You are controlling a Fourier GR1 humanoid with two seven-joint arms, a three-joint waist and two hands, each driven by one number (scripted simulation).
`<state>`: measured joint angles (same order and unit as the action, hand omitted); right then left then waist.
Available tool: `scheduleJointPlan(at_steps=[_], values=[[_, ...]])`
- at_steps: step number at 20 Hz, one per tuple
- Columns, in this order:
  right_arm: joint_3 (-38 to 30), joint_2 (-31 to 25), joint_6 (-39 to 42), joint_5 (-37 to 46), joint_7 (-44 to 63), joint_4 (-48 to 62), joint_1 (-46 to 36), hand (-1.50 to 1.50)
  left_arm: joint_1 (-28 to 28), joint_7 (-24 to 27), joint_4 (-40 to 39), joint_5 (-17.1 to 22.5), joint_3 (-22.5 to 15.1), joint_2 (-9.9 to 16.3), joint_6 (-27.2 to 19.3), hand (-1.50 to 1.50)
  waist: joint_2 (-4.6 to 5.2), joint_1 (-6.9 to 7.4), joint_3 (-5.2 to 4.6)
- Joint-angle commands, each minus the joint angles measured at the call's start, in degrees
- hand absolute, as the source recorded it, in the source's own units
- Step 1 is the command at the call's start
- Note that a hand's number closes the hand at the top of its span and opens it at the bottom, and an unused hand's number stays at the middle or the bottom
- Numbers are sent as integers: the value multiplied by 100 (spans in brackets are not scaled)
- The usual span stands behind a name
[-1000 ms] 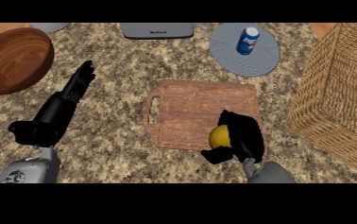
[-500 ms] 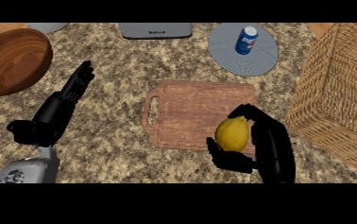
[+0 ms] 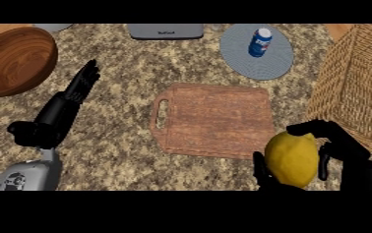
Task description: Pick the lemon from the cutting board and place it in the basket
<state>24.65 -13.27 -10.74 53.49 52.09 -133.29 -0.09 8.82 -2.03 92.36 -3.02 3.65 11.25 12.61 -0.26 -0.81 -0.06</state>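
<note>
Head view: at the far left edge a wooden bowl [image 3: 22, 60] is seen on the speckled counter [image 3: 116, 129]. Just right of it, the left hand [image 3: 69, 104] is shown resting open, its fingers straight and pointing up the view, with nothing held. A grey device [image 3: 166, 30] is placed at the counter's far edge. In the middle, the board [image 3: 214, 120] is laid flat, its handle slot turned to the left, and nothing is seen on it. Further back and to the right, a blue can [image 3: 259, 42] is stood upright on a grey plate [image 3: 258, 52]. At the lower right, the lemon [image 3: 292, 158] is held in the right hand [image 3: 341, 153], whose fingers and thumb are curled round it from both sides. The lemon is seen off the board's lower right corner, between board and basket [image 3: 345, 89]. The basket is set along the right edge, its woven wall just beside the right hand's fingers.
</note>
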Motion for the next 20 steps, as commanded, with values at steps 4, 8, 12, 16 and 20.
scheduleJointPlan(at_steps=[4,8,12,16,20], values=[[-1233,-331,1010,-64,661,-480,-714,150,45,141,-205,-213,-142,-202,-135,0,24,57,3],[-2311,-405,1297,-742,649,175,-1546,150,-192,-358,489,82,-119,-106,122,0,17,121,7],[-2821,-480,1188,-684,581,899,-2248,150,107,-304,313,50,31,-85,24,0,25,114,5],[-3396,-717,957,-786,158,1598,-2575,150,217,-164,-59,-42,20,-112,29,0,30,96,6],[-3999,-904,516,-785,-121,2147,-2765,150,130,365,-444,-141,98,-42,77,0,36,89,5]])
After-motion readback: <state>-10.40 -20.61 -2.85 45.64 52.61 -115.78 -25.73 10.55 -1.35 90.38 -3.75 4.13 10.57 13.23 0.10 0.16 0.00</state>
